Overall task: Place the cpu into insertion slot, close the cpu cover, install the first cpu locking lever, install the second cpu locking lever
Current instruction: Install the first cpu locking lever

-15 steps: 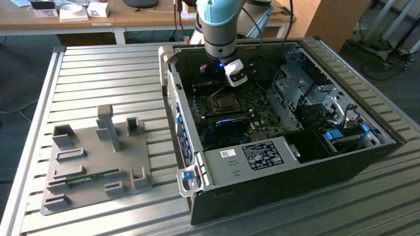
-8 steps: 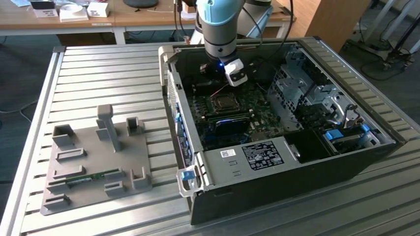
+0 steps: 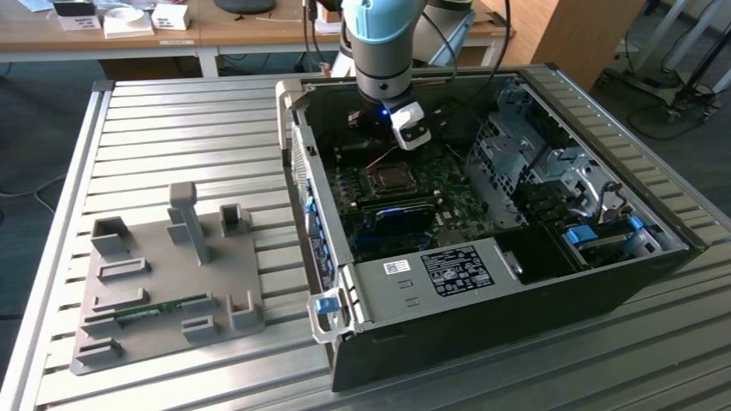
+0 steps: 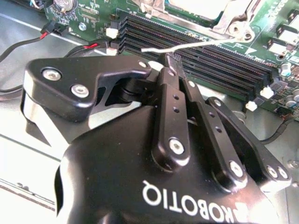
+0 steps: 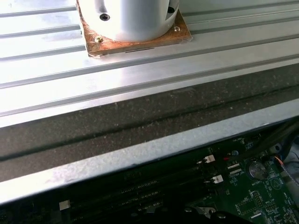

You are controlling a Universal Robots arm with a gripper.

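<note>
gripper (image 4: 171,58): fingers are sitting pressed together, tips hanging right at the thin locking lever (image 4: 154,48); they're not actually pinching it
cpu (image 4: 198,5): lying in the insertion slot (image 3: 395,178) mid-motherboard (image 4: 259,25), just beside the memory slots (image 4: 224,65)
cpu cover (image 4: 231,21): lying flat over the chip
pc case (image 3: 502,282): sitting lid-off along the table's (image 3: 171,137) edge on the exterior view's right
</note>
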